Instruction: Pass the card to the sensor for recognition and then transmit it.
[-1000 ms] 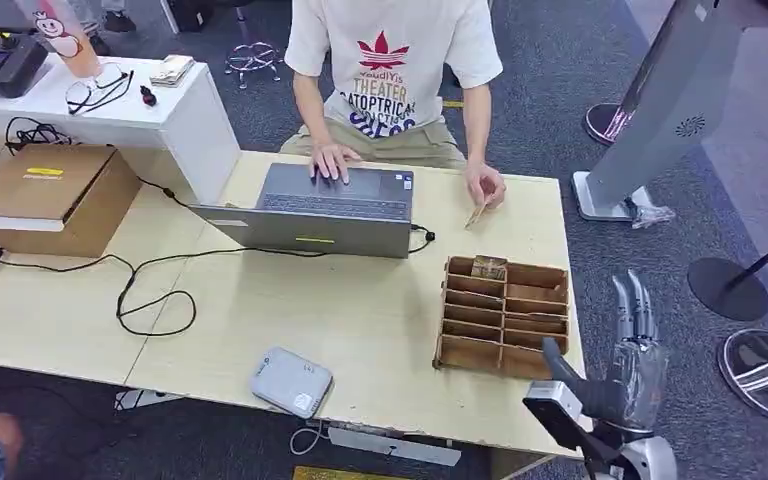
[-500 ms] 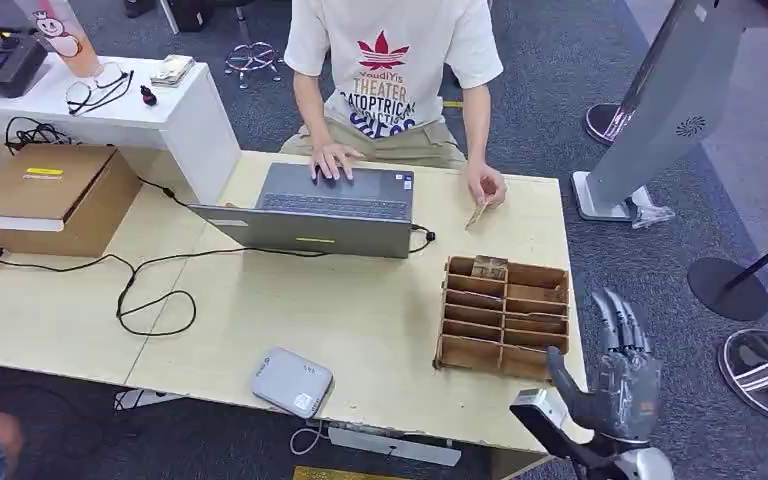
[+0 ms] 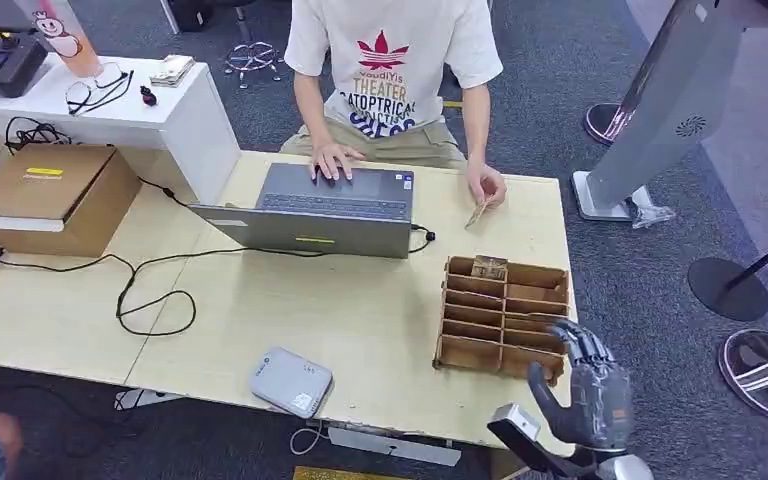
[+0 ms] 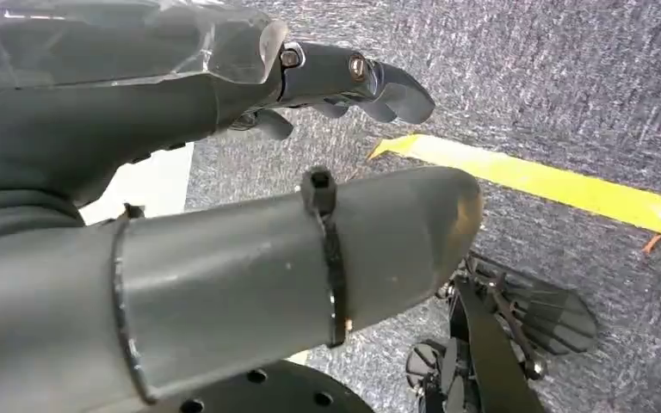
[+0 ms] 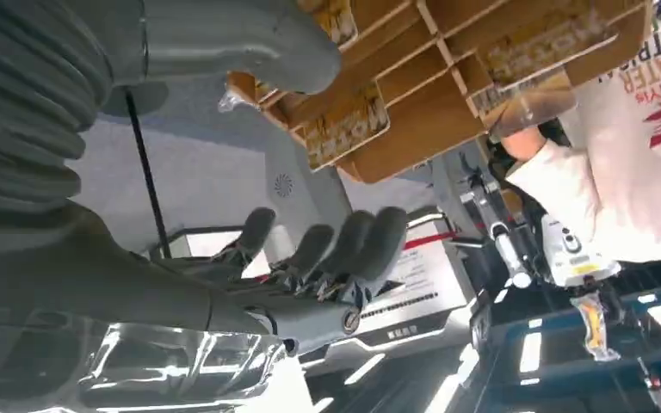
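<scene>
Grey and empty, fingers spread, the right robot hand (image 3: 592, 392) at lower right hangs beside the slotted brown wooden card rack (image 3: 505, 318) on the pale tabletop (image 3: 360, 310), whose printed cards (image 3: 488, 267) stand in tight slots, so a misjudged reach could shove the rack.

You can't read the printing on the cards (image 5: 342, 131) in the wooden rack (image 3: 505, 318); in the right wrist view it is blurred. The right hand (image 3: 588, 392) covers the rack's near right corner, and its arm runs off the bottom edge. The seated person (image 3: 392, 75) is cut off above the shoulders. What their hand (image 3: 486, 186) pinches is too small to identify.
</scene>
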